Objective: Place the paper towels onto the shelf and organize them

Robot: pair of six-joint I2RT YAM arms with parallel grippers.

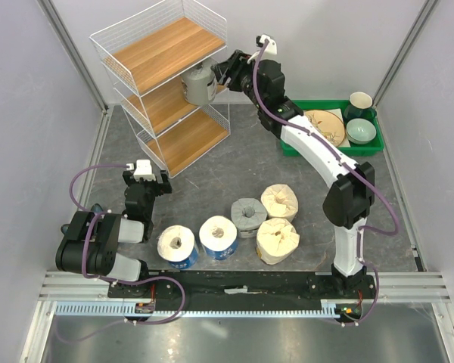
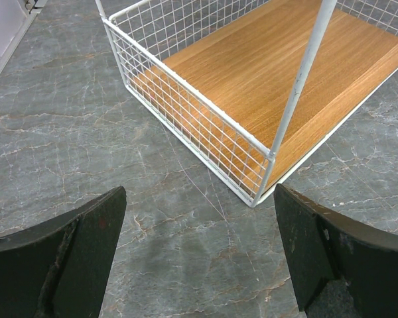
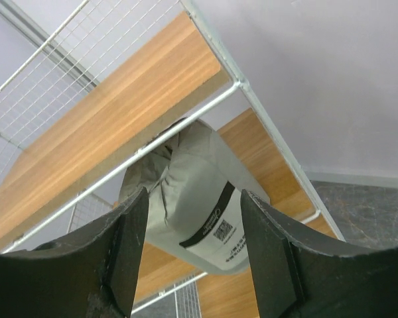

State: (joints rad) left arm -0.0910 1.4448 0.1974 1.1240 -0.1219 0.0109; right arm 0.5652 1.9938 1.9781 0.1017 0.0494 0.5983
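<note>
Part open against a grey roll [image 1: 199,85] at the shelf's [image 1: 163,53] middle tier, the right gripper [image 3: 194,205] may snag the rail [image 3: 186,124] above; left gripper [image 2: 199,255] gapes empty.

Left tool [image 2: 199,222]: jaws stand wide apart above the grey marbled table [image 2: 66,132]. Shelf [image 2: 199,126]: the corner of a wire-walled wooden tier rests on the table just ahead.
</note>
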